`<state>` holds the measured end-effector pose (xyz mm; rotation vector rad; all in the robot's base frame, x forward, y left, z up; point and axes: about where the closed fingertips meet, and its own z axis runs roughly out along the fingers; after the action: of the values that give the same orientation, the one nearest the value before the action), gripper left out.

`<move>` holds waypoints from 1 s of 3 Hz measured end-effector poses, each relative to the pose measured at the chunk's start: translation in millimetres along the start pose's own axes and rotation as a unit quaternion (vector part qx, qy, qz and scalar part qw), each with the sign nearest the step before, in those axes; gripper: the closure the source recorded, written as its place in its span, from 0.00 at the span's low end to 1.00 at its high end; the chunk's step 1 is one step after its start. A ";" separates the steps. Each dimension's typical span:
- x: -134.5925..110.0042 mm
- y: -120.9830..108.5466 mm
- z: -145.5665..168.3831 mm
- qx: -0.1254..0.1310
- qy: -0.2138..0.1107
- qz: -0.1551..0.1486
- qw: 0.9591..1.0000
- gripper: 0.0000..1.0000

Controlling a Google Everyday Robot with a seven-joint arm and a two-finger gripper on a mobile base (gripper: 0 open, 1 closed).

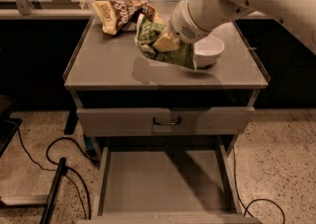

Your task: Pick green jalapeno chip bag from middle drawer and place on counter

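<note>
My gripper (165, 43) is shut on the green jalapeno chip bag (168, 53) and holds it just above the middle of the counter (103, 62). The bag is crinkled, with a white strip at its upper left end. My white arm comes in from the upper right and hides part of the bag. The middle drawer (165, 181) is pulled open below the counter, its flat grey floor bare.
A brown-and-yellow chip bag (121, 15) lies at the counter's back left. A white bowl (208, 50) sits right of the held bag, partly under my arm. A shut drawer front with a black handle (166, 121) is above the open drawer. Cables (54, 159) lie on the floor.
</note>
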<state>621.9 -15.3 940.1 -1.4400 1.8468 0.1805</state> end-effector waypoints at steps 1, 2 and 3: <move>-27.9 -3.3 32.9 -0.022 -0.024 -0.008 0.999 1.00; -49.9 -7.3 63.1 -0.043 -0.040 -0.015 0.998 1.00; -61.8 -12.5 88.7 -0.061 -0.046 -0.021 0.997 1.00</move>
<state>679.3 75.5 922.5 -1.5276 1.7549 0.3384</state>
